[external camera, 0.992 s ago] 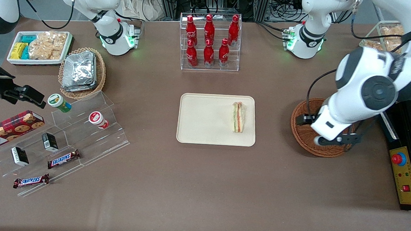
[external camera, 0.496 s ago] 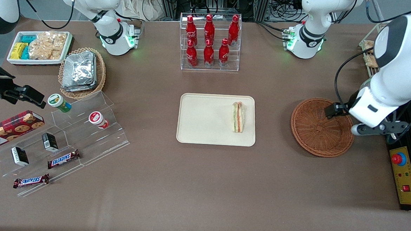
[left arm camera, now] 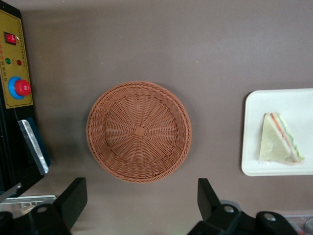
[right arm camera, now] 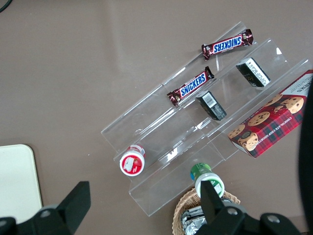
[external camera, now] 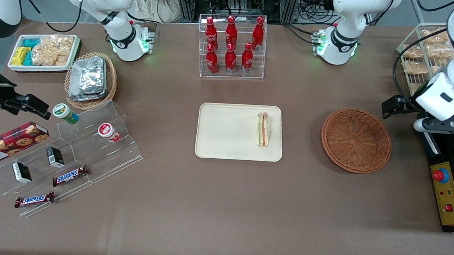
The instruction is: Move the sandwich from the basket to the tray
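lying on its side, the sandwich [external camera: 263,129] sits on the tray [external camera: 226,135], close to the rim on the working arm's side, bread face facing the basket [external camera: 356,140]. basket has nothing in it and stands well apart from the tray. gripper [left arm camera: 139,205] is up high near the working arm's end of the table, above the edge by the control box [external camera: 447,193], fingers spread wide, holding nothing. placement looks done by my read. risks from here: sandwich is near the tray rim, so any bump to the tray could slide it off; arm swinging low over the wire rack [external camera: 419,56] or control box could clip them.
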Robot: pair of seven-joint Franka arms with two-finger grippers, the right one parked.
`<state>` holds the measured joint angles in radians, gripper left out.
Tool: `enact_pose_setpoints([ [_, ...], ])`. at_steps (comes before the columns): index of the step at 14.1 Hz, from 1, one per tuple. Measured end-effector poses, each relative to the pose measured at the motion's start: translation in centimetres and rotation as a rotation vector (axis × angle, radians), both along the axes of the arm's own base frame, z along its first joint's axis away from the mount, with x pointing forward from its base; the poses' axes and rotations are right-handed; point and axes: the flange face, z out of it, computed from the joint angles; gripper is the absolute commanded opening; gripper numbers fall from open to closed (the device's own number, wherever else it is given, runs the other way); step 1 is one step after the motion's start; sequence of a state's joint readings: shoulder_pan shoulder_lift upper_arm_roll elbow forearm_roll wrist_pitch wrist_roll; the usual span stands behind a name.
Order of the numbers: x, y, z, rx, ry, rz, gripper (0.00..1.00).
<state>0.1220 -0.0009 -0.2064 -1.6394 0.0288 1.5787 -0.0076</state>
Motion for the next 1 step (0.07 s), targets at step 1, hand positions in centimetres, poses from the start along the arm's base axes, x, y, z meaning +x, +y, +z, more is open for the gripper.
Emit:
enact_pose_setpoints([
  [1, -0.4, 0.19, 0.52, 0.001, 0.001, -0.016, 1.0],
])
